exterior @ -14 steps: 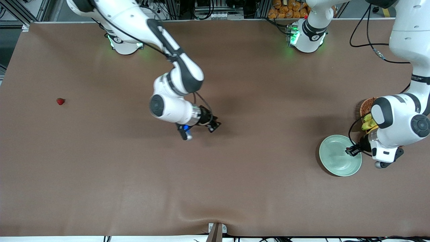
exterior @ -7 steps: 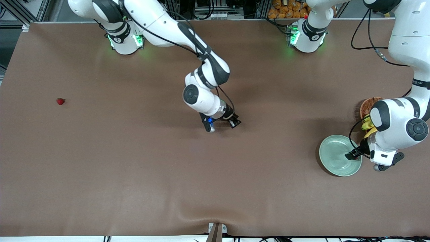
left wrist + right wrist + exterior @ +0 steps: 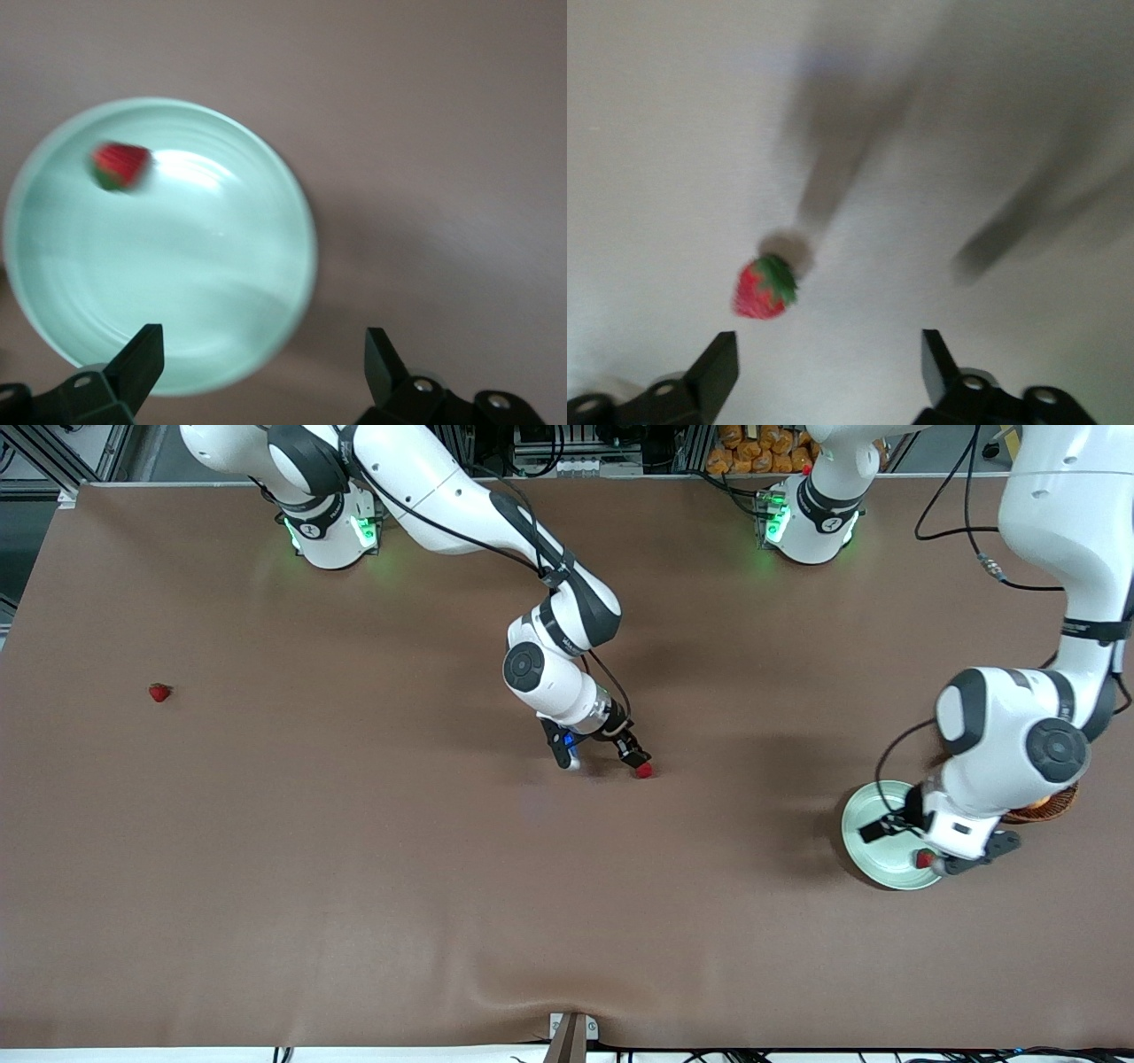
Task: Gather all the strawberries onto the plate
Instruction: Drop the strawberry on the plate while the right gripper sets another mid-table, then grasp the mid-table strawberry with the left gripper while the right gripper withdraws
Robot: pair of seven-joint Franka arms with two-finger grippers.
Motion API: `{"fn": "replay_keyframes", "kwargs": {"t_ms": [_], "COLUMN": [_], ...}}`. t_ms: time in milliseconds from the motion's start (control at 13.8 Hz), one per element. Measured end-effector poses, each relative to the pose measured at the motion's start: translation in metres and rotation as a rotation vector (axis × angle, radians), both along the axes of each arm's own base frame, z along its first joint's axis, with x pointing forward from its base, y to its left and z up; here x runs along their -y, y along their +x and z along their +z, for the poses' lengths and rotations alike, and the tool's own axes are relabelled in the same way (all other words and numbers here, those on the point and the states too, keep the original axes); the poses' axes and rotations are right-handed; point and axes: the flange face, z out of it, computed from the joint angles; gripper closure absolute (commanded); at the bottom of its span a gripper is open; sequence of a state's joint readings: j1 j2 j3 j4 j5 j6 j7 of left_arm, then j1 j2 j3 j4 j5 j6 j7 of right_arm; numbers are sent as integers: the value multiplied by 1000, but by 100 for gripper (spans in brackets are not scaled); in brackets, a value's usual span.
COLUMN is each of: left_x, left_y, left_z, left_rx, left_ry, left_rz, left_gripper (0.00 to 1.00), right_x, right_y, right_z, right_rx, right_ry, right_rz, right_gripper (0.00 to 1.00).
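I see my left gripper [image 3: 261, 367] fingers wide over the pale mint-green round plate [image 3: 230, 354] holding one small red strawberry [image 3: 120, 166]; my right gripper [image 3: 824, 372] fingers wide above another strawberry [image 3: 764, 287] on the brown desk [image 3: 354, 868].

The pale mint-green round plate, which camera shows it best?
Left wrist view: the pale mint-green round plate fills its left half, almost unobstructed. Front view shows it small, partly under the left arm. Right wrist view misses it.

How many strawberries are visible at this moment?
3. One strawberry lies on the plate under the left gripper. One lies mid-table below the right gripper. One sits alone toward the right arm's end.
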State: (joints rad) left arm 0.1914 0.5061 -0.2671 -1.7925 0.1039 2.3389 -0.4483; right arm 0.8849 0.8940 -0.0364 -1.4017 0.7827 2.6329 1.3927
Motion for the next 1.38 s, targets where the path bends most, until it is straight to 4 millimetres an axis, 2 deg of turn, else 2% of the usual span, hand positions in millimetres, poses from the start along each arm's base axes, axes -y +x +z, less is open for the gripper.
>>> {"fn": "replay_keyframes", "kwargs": {"t_ms": [218, 436, 581, 654, 726, 872, 1017, 1162, 1380], "left_x": [43, 85, 125, 154, 185, 245, 283, 303, 305], "left_y": [-13, -28, -44, -54, -66, -93, -115, -130, -132], "left_z": [-3, -10, -16, -18, -20, -24, -29, -40, -54], "left_rx": [-19, -49, -73, -86, -98, -120, -143, -173, -190], "left_ry": [-28, -54, -62, -61, -59, -53, -44, -33, -34], "left_rz": [-57, -76, -96, -87, -70, -31, 53, 148, 241], "left_gripper": [0, 0, 0, 0, 0, 0, 0, 0, 0], "right_x": [27, 74, 109, 131, 155, 215, 280, 347, 432], "right_y": [35, 83, 105, 117, 129, 153, 172, 185, 192], "right_z": [20, 50, 64, 73, 82, 101, 114, 125, 136], "right_rx": [-39, -27, -11, 0, 10, 18, 33, 54, 84], "right_ry": [-63, -163, -200, -205, -207, -199, -181, -183, -234], "right_rz": [56, 104, 177, 239, 298, 410, 535, 665, 871], "right_gripper": [0, 0, 0, 0, 0, 0, 0, 0, 0]}}
